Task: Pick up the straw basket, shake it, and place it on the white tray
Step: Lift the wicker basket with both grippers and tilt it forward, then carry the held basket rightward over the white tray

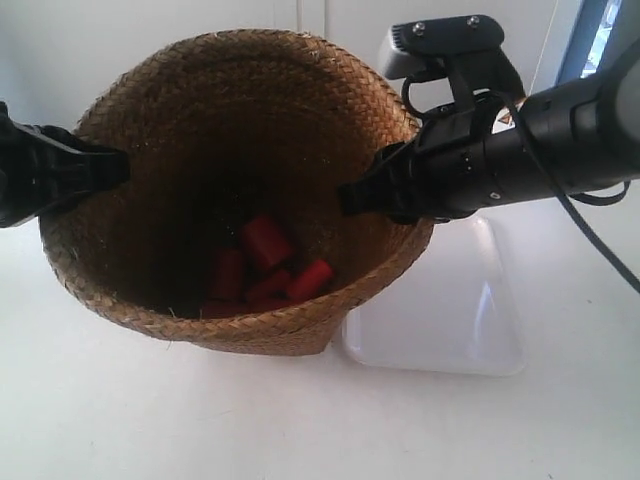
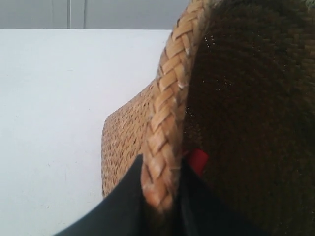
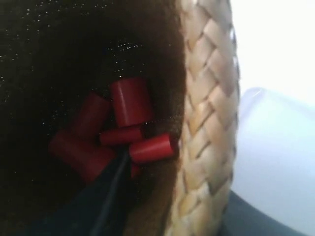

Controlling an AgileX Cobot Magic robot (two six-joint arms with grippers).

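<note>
The straw basket (image 1: 150, 270) fills the middle of the exterior view, its opening turned toward the camera. Its base is beside the white tray (image 1: 450, 320), not on it. Whether the base touches the table I cannot tell. Several red cylinders (image 1: 265, 262) lie in its dark bottom. My left gripper (image 1: 118, 166) is shut on the braided rim (image 2: 165, 123), one finger outside and one inside (image 2: 160, 169). My right gripper (image 1: 365, 192) is shut on the opposite rim (image 3: 209, 98), its black fingers straddling the weave (image 3: 189, 194). The red cylinders (image 3: 130, 101) show just past its inner finger.
The white table (image 1: 110, 410) stretches in front of and beside the basket. A pale wall stands behind. The right arm's black body and cable (image 1: 560, 140) reach across above the tray's far end. The tray (image 3: 275, 147) holds nothing that I can see.
</note>
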